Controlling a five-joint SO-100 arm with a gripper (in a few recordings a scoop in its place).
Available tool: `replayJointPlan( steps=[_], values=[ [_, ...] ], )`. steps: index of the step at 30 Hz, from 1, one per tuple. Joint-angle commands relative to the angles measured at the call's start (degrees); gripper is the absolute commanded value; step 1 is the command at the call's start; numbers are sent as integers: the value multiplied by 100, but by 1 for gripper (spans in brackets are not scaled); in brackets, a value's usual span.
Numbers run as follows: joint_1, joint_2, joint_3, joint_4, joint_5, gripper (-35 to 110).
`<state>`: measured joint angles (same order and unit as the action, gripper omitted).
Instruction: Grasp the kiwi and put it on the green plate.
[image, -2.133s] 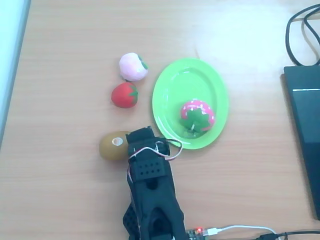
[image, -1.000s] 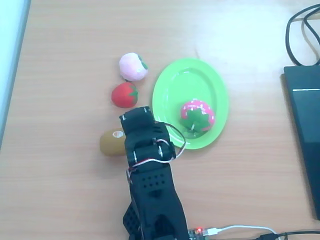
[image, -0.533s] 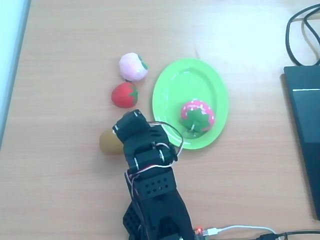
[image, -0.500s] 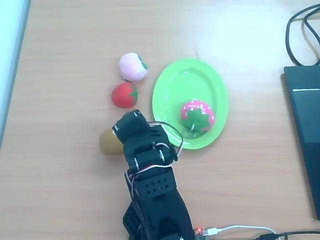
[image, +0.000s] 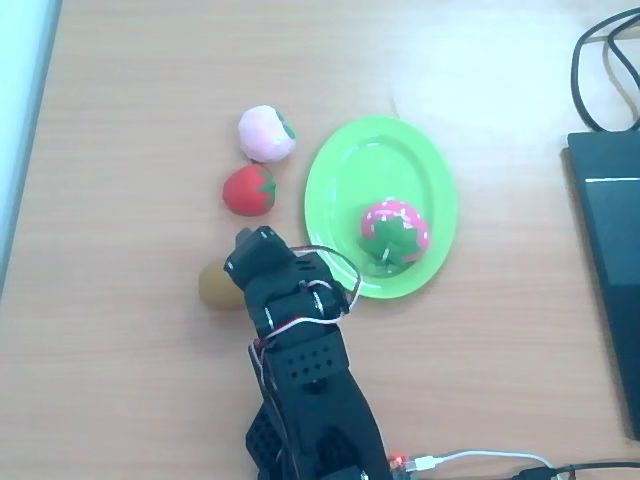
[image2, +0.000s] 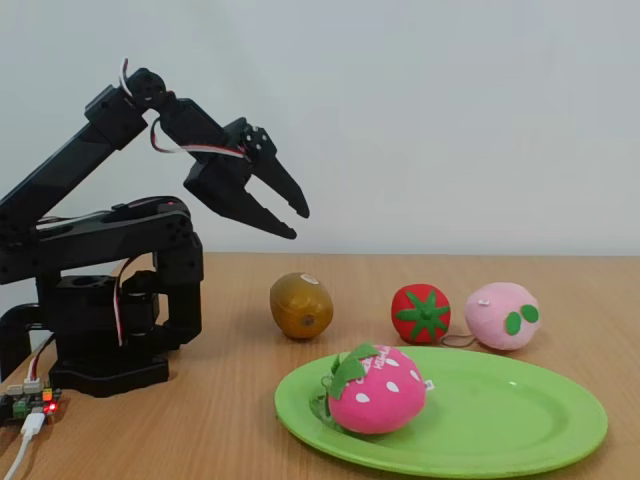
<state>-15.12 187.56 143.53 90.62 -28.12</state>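
Arm swung further over the kiwi (image2: 301, 305), fingers (image2: 296, 222) parted and empty above it, kiwi's long axis level.

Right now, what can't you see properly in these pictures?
- Overhead view: the small brown-olive egg-shaped toy kiwi is half covered by the black arm.
- Overhead view: the bright lime-green oval plastic plate has a bit of its lower-left rim hidden by the arm and its cable.
- Overhead view: a dark flat object is cut off by the right edge.

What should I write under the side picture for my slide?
Black robot gripper hangs open above the brown egg-shaped kiwi, beside a lime-green oval plate.
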Motion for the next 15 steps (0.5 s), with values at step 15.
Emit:
replayJointPlan(
  steps=[15],
  values=[
    [-9,-932,1011,-290,-448,36]
  ],
)
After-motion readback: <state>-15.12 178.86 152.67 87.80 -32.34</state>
